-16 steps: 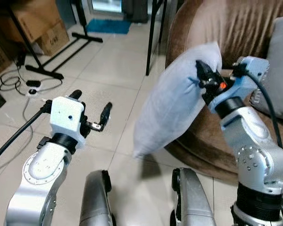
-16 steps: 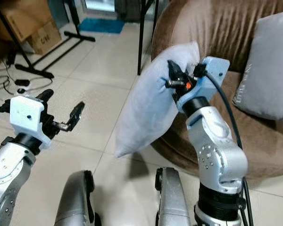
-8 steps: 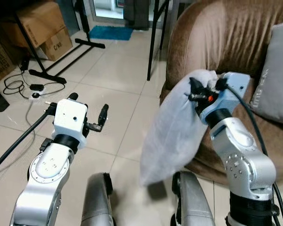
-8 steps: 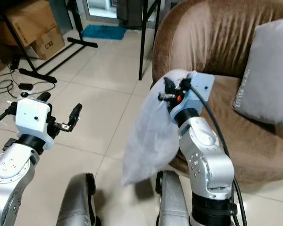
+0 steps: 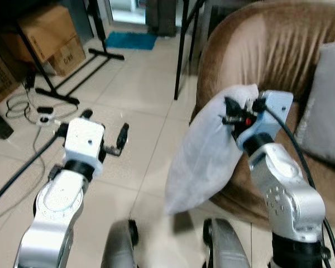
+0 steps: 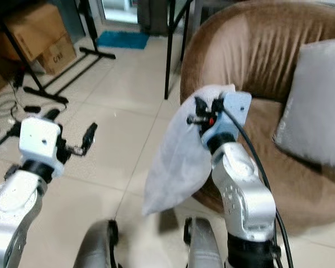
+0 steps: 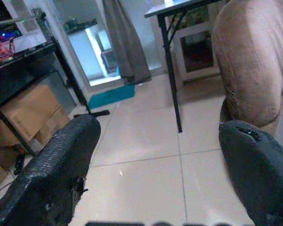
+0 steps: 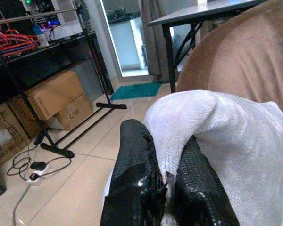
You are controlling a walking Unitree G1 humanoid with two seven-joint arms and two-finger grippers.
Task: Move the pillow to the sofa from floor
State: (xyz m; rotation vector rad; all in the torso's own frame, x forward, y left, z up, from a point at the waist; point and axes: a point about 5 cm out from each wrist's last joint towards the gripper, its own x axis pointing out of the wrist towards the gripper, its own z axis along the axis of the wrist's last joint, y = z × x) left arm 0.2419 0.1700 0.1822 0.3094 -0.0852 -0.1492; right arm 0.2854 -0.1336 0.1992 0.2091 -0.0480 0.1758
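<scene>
Right wrist view: right tool clamps the pillow beside the sofa; left tool spread apart.

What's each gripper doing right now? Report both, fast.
Left gripper: open, holding nothing, raised over the floor.
Right gripper: shut on the pillow, which hangs off the floor beside the sofa.
</scene>
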